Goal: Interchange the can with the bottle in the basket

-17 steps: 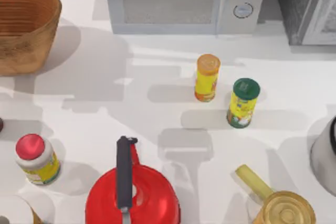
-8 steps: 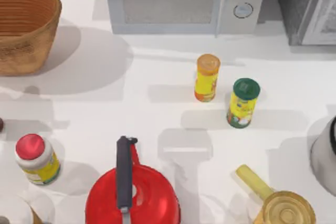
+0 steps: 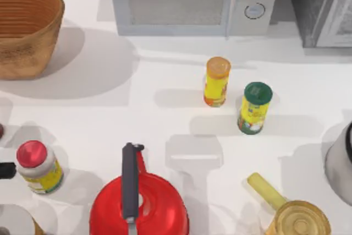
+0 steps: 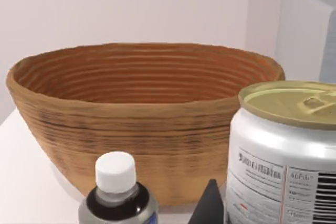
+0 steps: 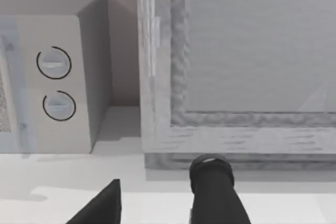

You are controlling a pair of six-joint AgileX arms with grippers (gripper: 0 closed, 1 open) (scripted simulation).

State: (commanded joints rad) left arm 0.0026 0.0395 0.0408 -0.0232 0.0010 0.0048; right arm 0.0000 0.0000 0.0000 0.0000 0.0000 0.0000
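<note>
Can (image 4: 286, 150) sits just beside the left pincer (image 4: 210, 208); its grip cannot be told.

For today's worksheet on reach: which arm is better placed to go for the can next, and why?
Probably the left. Its wrist view has the can close up beside the basket, and its gripper sits at the table's left edge. The right wrist view faces the grey cabinet.

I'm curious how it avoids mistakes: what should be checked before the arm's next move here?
1. Large round woven wicker basket empty: cannot tell, its bottom is hidden.
2. Small dark bottle with white cap standing outside the basket: ok.
3. White cylindrical can with pale tan top upright: ok.
4. Left tool placed around the can: cannot tell.
5. Right tool out of the way, by the grey cabinet: ok.
</note>
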